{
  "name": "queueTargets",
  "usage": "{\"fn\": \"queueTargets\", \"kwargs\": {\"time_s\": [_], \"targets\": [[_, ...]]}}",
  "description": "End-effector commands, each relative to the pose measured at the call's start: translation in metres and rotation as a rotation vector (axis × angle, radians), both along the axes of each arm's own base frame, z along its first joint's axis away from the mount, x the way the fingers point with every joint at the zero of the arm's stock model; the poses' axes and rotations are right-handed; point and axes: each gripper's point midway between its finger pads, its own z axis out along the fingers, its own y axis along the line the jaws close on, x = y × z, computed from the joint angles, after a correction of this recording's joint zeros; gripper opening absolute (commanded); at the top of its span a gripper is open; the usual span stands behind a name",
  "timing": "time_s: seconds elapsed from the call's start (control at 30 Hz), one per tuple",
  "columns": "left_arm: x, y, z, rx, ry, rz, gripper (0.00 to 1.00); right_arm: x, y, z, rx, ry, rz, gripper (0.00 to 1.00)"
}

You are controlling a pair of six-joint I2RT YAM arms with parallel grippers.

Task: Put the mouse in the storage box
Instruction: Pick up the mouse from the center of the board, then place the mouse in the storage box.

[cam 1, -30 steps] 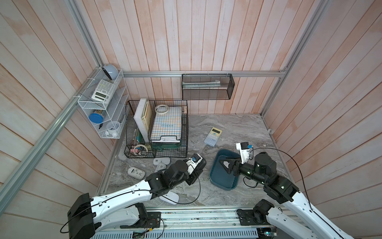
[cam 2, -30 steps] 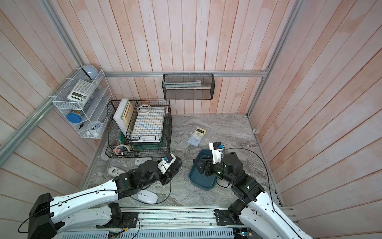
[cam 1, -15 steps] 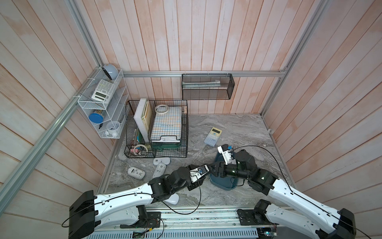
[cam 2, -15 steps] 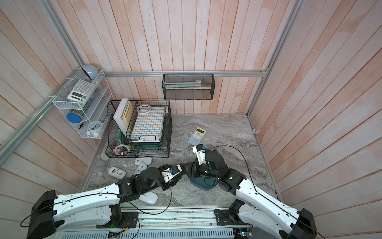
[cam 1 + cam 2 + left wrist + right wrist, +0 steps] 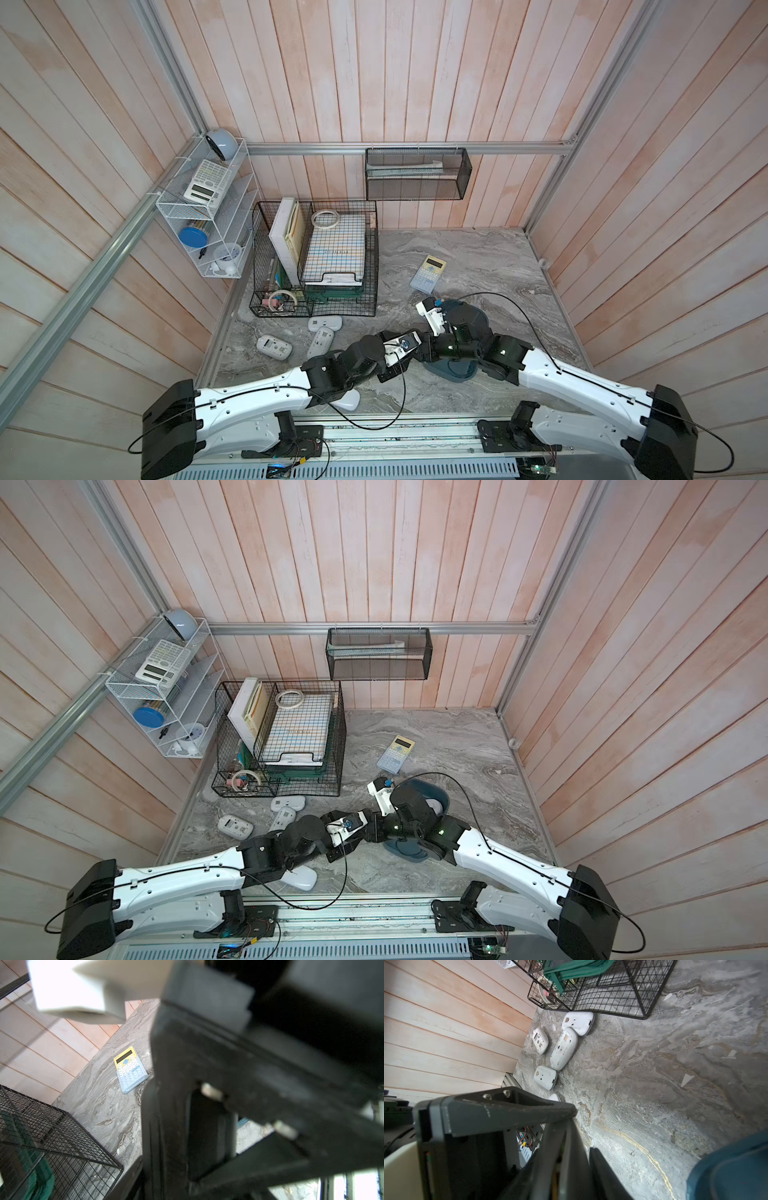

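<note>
Closest to the base, one white mouse (image 5: 347, 402) lies on the marble table (image 5: 478, 257), half under the left forearm, so a low sweep of that arm could shove it off the front edge. Just beyond, the left gripper (image 5: 417, 352) is partly open, with no mouse visible in it. The right gripper (image 5: 583, 1131) is nose to nose with it. I cannot tell whether the right jaws are open or closed, since a dark part, perhaps a left finger, fills the gap between them. That looks like the main hazard: the two tools may clash or lock together. Pulling them apart could jolt the teal storage box (image 5: 457, 371), which sits right under the right wrist with its inside mostly hidden, and slide or tip it. Farther out, three more mice (image 5: 320, 343) lie belly-up beside the black wire basket (image 5: 316, 307); they are close together, so a grab at one could knock its neighbour. The calculator (image 5: 428, 272) lies just beyond the box and could be bumped if the box shifts.
</note>
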Motion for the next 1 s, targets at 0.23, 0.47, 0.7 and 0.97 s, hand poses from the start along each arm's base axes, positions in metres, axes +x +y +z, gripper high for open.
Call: {"fn": "queueTargets", "kwargs": {"time_s": [0.23,0.47,0.7,0.97], "targets": [[0.011,0.0,0.008,-0.042,0.001,0.083,0.88,0.017,-0.001,0.028,0.007,-0.12,-0.035,0.24],[0.019,0.03,0.018,-0.084,0.081,0.271,1.0,0.064,-0.079,0.006,-0.222,-0.127,-0.273,0.21],[0.02,0.076,0.016,-0.181,0.135,0.477,1.0,0.081,-0.178,-0.014,-0.698,-0.201,-0.484,0.2],[0.022,0.105,0.017,-0.219,0.102,0.572,1.0,0.072,-0.186,-0.051,-0.924,-0.138,-0.416,0.21]]}}
